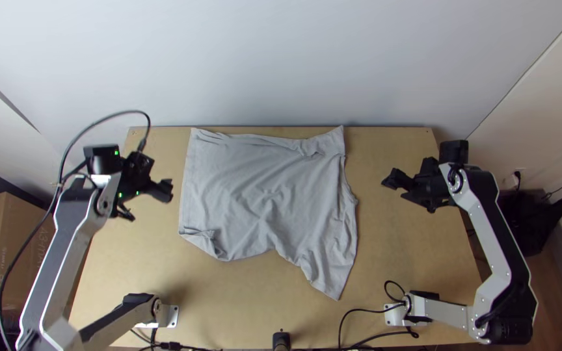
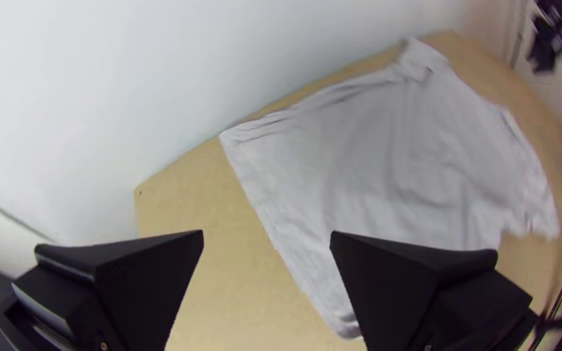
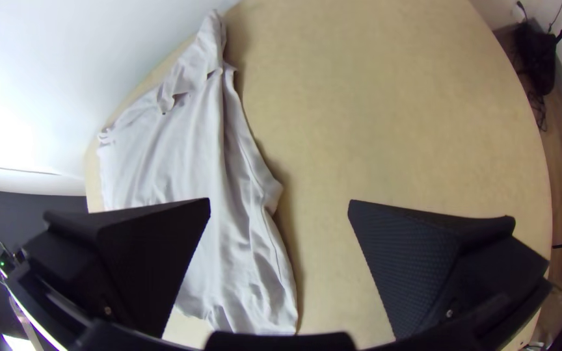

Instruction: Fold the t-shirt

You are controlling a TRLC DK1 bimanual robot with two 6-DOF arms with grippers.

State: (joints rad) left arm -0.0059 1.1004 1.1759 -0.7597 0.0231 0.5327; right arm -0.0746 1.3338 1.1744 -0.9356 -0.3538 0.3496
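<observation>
Can see a light grey t-shirt (image 1: 268,195) lying on the light wooden tabletop (image 1: 229,305), well in from both side edges and right up against the far one. Spread out in a single broad shape, but wrinkled through the middle and uneven in outline. Runs fairly straight down the left side, then turns over on itself in a small crumpled fold at the near left corner. Pokes out at the far right corner to the tabletop's far edge, and trails off at the near right in a long narrowing flap. Bunched a little along the far edge, towards the right. Just beside the t-shirt on the left, find the left pincer (image 1: 149,203), standing wide open, with a broad gap between its two black fingers (image 2: 144,279). To the right of the t-shirt and apart from it, find the right pincer (image 1: 411,196), also wide open and pointing inward. Beyond the t-shirt, notice a pale wall (image 1: 281,65); well off to its left, a cardboard box (image 1: 8,247); well off to its right, a black bag-like thing (image 1: 525,224); nearer than the t-shirt, black cables (image 1: 385,335).
</observation>
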